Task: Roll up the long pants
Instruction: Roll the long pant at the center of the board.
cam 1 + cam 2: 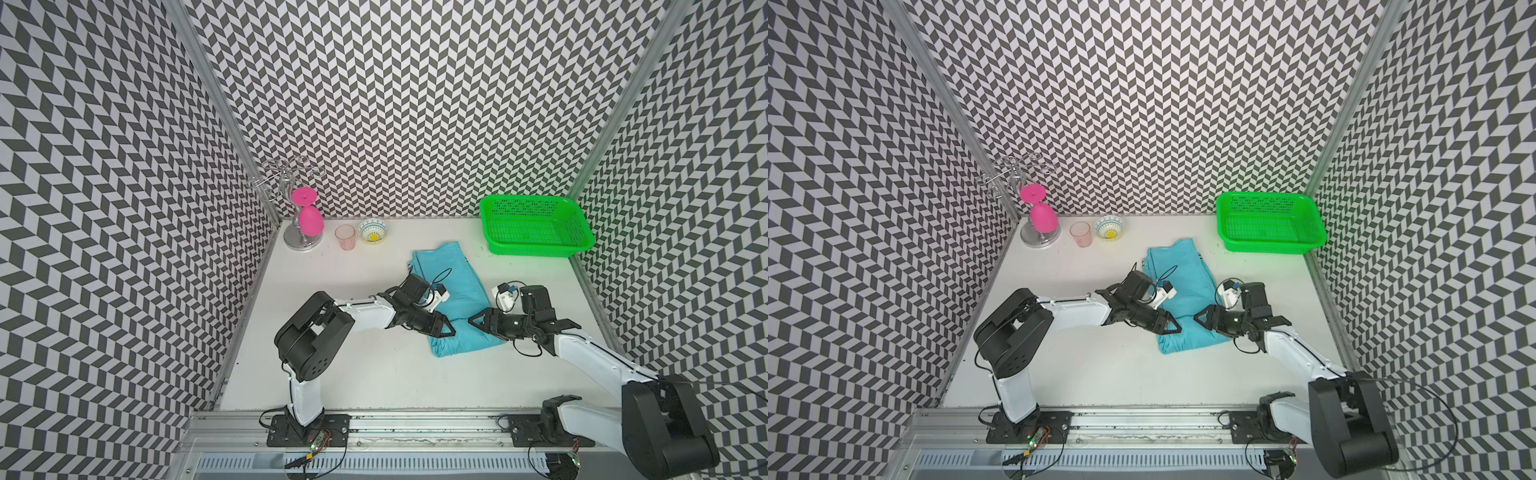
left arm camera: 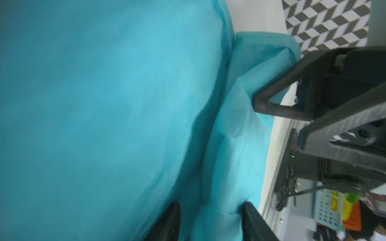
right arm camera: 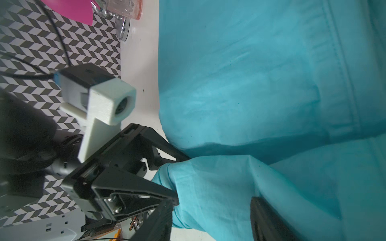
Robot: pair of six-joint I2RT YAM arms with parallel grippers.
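Rolling looks barely begun: pants [image 1: 451,286] lie folded mid-table, near end bunched into a first fold. Left gripper [image 1: 451,327] straddles that fold, jaws parted and loose. Right gripper [image 1: 476,324] spans it wide (gripping or not, I cannot tell). Next, both must turn the fold away evenly. Basket [image 1: 536,250] stands near the far hem; table [image 1: 374,374] is bare nearside.

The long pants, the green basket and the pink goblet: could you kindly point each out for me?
long pants [image 1: 461,266], in a top view, on the flat upper panel.
green basket [image 1: 540,249], in a top view, on its front wall.
pink goblet [image 1: 311,222], in a top view, on its hanging bowl.
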